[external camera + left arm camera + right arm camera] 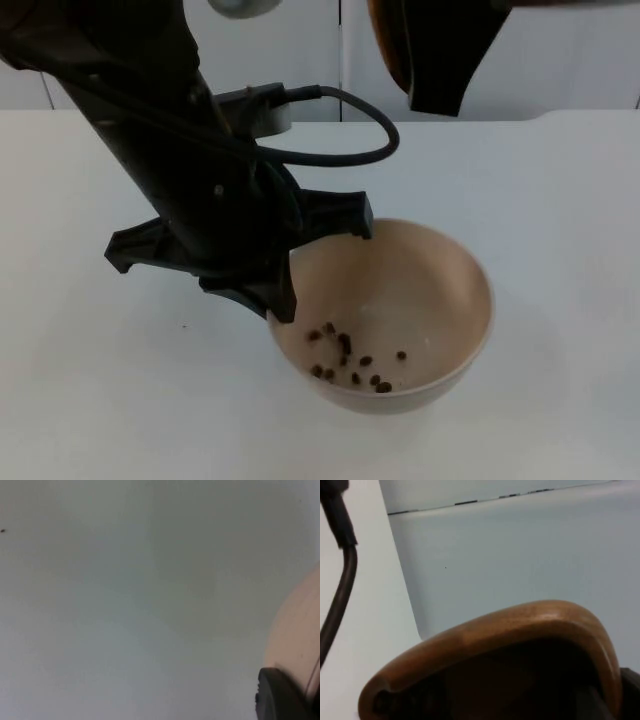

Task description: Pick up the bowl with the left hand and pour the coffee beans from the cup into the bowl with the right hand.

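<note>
The bowl (420, 300), pale, smooth and rigid-looking, sat near the middle of the white surface (560, 200) with a scatter of coffee beans (350, 360) in its bottom; it looked light but slippery, so the thin rim seemed the sensible hold. The left end effector (325, 270) was pinching that rim on the side towards the surface's left edge. Above the far edge, the right end effector (440, 60) gripped the brown wooden cup (520, 645). A grey partition wall (300, 50) closed off the back.

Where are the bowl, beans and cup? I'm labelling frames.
bowl (455, 270), top view, bare inner wall.
beans (345, 345), top view, middle of the cluster.
cup (520, 625), right wrist view, wooden rim.
</note>
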